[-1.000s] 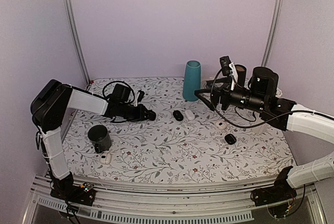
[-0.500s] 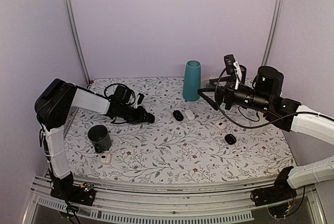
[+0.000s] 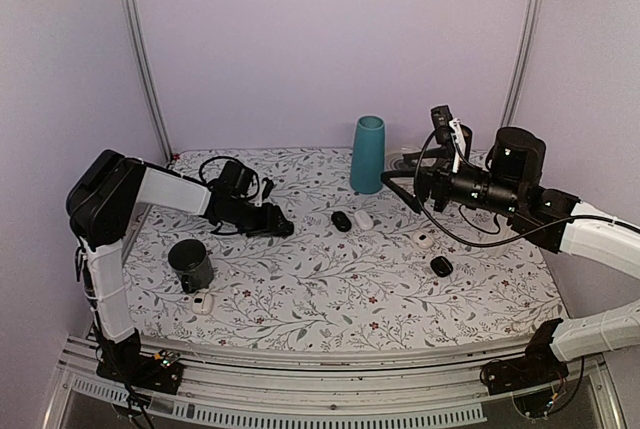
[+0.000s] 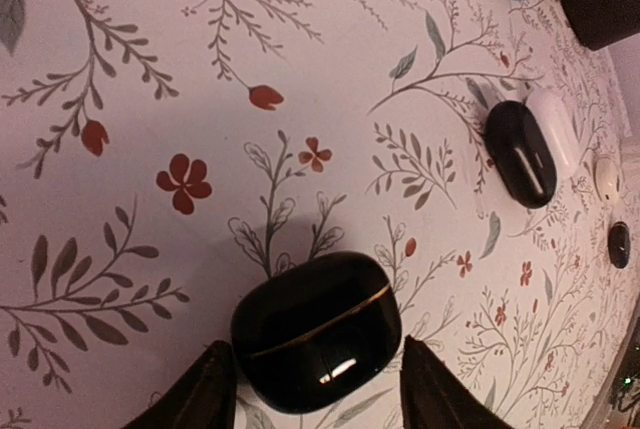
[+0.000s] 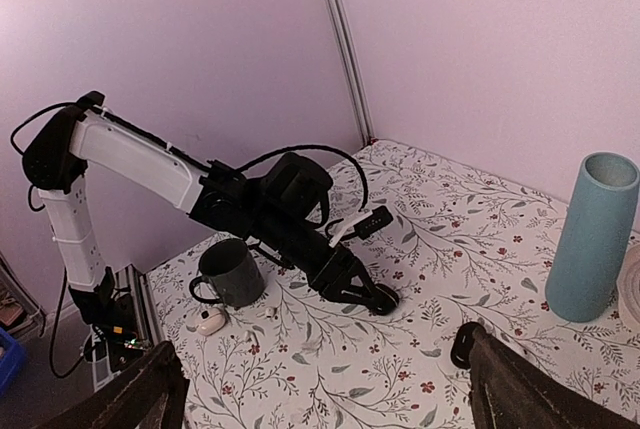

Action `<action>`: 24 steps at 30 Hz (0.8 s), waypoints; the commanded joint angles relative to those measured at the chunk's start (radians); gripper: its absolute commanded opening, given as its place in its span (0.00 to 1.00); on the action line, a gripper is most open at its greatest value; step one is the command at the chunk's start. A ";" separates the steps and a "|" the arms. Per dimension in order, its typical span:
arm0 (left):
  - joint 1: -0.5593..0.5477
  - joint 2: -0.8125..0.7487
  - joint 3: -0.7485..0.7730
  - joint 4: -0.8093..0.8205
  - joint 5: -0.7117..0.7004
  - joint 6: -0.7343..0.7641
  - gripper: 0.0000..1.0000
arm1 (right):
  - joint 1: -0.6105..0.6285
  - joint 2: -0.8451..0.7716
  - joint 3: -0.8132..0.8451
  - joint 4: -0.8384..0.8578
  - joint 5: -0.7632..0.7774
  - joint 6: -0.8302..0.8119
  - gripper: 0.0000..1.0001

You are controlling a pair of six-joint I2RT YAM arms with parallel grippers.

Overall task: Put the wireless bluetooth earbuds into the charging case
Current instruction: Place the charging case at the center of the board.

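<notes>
The charging case point(image 4: 318, 331) is glossy black with a thin gold seam, lid shut, lying on the floral table cloth. My left gripper point(image 4: 320, 374) is low on the table with one finger on each side of the case, opening. In the top view the left gripper point(image 3: 283, 224) is at mid-left, and the case barely shows at its tip. The right wrist view shows the case point(image 5: 386, 301) at that tip too. My right gripper point(image 3: 392, 187) hangs high above the table's right half, open and empty point(image 5: 320, 359). I cannot make out the tiny black earbuds anywhere.
A teal cup point(image 3: 367, 154) stands at the back. A dark mug point(image 3: 190, 264) and a white pod point(image 3: 203, 302) are at front left. A black oval pod point(image 3: 342, 220) touches a white pod point(image 3: 363, 219) mid-table. A small white pod point(image 3: 424, 239) and a small black rounded thing point(image 3: 441, 266) lie right.
My left gripper has come down slightly with the case. My right arm has barely moved.
</notes>
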 commanded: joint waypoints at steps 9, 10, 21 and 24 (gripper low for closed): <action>0.011 -0.040 0.044 -0.057 -0.100 0.056 0.92 | -0.008 0.006 0.013 -0.040 0.040 0.037 0.99; 0.011 -0.061 0.046 -0.060 -0.107 0.058 0.96 | -0.007 0.006 0.014 -0.040 0.046 0.037 0.99; 0.004 -0.156 0.057 -0.071 -0.152 0.096 0.96 | -0.010 0.014 0.017 -0.039 0.098 0.050 0.99; -0.001 -0.185 0.060 -0.071 -0.159 0.107 0.96 | -0.009 0.017 0.015 -0.032 0.108 0.060 0.99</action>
